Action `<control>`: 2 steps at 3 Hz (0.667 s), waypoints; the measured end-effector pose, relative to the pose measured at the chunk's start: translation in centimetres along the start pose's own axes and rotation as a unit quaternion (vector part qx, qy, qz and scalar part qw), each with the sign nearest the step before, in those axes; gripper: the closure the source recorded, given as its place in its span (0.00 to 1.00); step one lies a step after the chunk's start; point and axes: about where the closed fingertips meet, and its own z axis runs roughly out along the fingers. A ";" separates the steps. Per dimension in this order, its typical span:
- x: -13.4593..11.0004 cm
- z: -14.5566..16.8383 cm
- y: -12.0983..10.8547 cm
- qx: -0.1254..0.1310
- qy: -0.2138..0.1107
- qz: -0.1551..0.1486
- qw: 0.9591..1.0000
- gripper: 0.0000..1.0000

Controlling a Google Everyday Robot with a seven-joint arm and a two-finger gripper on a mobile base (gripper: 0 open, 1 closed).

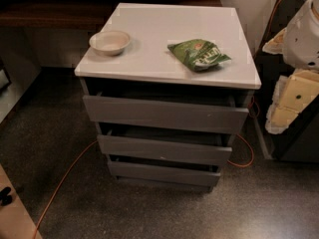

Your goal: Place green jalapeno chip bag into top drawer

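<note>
Dark speckled floor (149, 213) everywhere, with an orange cable (64, 178) trailing across it from the lower left toward the cabinet (164, 26) and showing again on the right side. The cabinet has a glossy white top and three grey fronts stacked underneath.

So, the bag (199, 54) is lying flat on that white top, toward the right and close to the front edge. It's crinkly green with a white lettering patch facing up. The bowl (109, 42) sits upright over on the left side of the same top, well apart from the bag.

The top drawer (164, 113) is the widest front, right under the top, with a dark gap above it. Can't see inside from this angle. The two lower drawers (164, 149) are narrower, each with its own dark gap.

My arm (304, 29) is parked at the right edge of the view, beside the cabinet and touching nothing on it. The gripper (284, 114) looks to be at the low end of that pale cluster, well apart from the bag, and honestly I can't tell whether it's wide or narrow.
</note>
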 end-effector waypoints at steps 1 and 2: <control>0.0 0.0 0.0 0.000 0.000 0.000 1.000 0.00; -0.6 0.7 0.3 -0.003 -0.024 0.002 1.000 0.00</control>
